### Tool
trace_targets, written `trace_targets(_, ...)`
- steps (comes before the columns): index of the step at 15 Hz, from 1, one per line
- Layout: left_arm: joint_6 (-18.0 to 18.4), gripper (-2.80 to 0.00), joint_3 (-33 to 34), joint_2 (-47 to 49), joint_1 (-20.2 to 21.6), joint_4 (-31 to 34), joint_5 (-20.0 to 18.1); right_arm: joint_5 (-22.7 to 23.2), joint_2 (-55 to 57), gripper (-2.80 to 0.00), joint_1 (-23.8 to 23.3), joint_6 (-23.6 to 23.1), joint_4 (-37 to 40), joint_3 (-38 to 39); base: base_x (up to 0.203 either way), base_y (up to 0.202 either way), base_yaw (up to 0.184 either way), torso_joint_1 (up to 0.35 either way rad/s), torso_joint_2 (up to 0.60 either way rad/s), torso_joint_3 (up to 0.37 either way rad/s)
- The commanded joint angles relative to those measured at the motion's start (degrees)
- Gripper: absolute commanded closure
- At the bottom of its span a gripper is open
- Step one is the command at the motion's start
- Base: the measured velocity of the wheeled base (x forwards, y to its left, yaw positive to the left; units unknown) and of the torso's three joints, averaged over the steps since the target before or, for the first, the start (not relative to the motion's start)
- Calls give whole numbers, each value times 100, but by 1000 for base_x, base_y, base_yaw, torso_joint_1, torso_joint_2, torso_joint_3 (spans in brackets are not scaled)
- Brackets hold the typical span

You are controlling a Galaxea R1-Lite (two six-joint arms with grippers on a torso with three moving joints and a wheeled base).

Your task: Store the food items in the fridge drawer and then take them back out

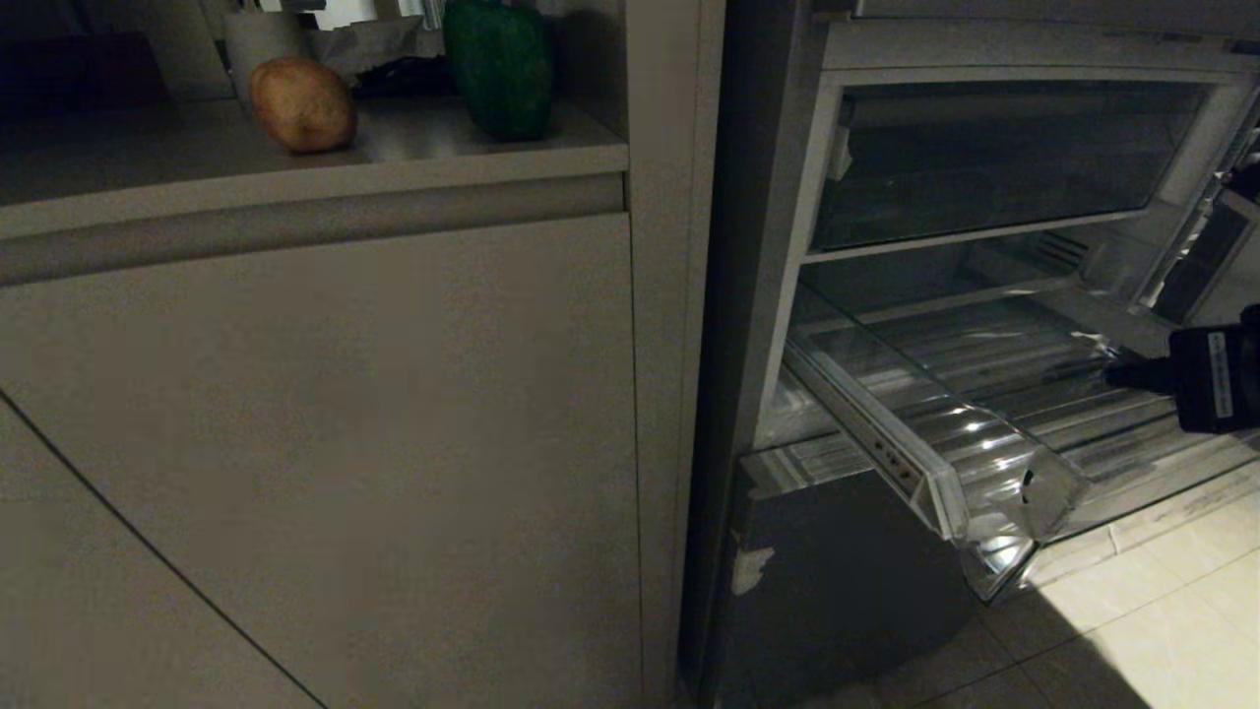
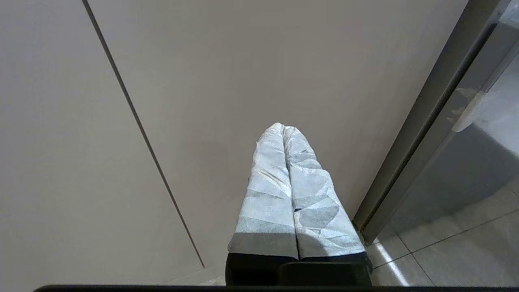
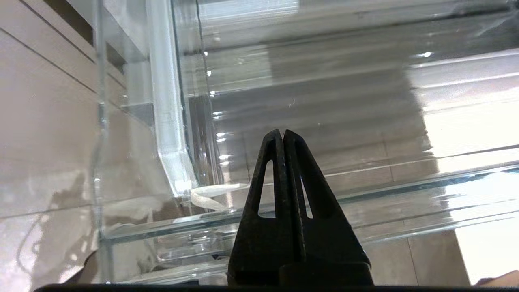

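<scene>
**Drawer pulled out and bare, food on the counter**

Head view: A potato (image 1: 302, 103) and a green pepper (image 1: 498, 67) are seen resting on the counter (image 1: 413, 158), well apart from the fridge to their right. The fridge drawer (image 1: 984, 433), a clear plastic bin with a ribbed floor, is seen pulled out over the tiled floor (image 1: 1162, 611); no food is seen inside it. The right gripper (image 1: 1122, 375) is seen entering from the right edge, its dark tip held over the drawer's ribbed floor. Below the counter, plain cabinet doors (image 1: 325, 443) are seen.

Left wrist view: The left gripper (image 2: 283, 128) is shown with its taped fingers (image 2: 267, 194) pressed together and nothing between them. It is pointed at a cabinet door (image 2: 243, 73), beside the fridge's grey edge (image 2: 425, 121).

Right wrist view: The right gripper (image 3: 280, 133) is shown with its black fingers (image 3: 308, 190) pressed together, empty. It is held above the drawer's front lip (image 3: 405, 182), with the ribbed floor (image 3: 344, 101) beyond the tip.
</scene>
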Motion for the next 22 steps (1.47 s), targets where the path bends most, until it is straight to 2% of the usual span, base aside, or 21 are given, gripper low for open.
trace_targets(1,-2,0,0,9,0,-2,2,-4,31,0,2,8,6,-28,0,0,0,0,0,0)
trace_targets(5,-2,0,0,9,0,-2,2,14,94,0,-59,96,-3,-32,0,0,0,0,0,0)
trace_targets(11,-2,0,0,9,0,-2,2,39,-493,0,-49,32,-3,-228,0,0,0,0,0,0)
trace_targets(20,-2,0,0,9,0,-2,2,75,-1162,0,-42,71,-16,387,0,0,0,0,0,0)
trace_targets(22,-2,0,0,9,0,-2,2,75,-1271,0,-34,57,-264,420,0,0,0,0,0,0)
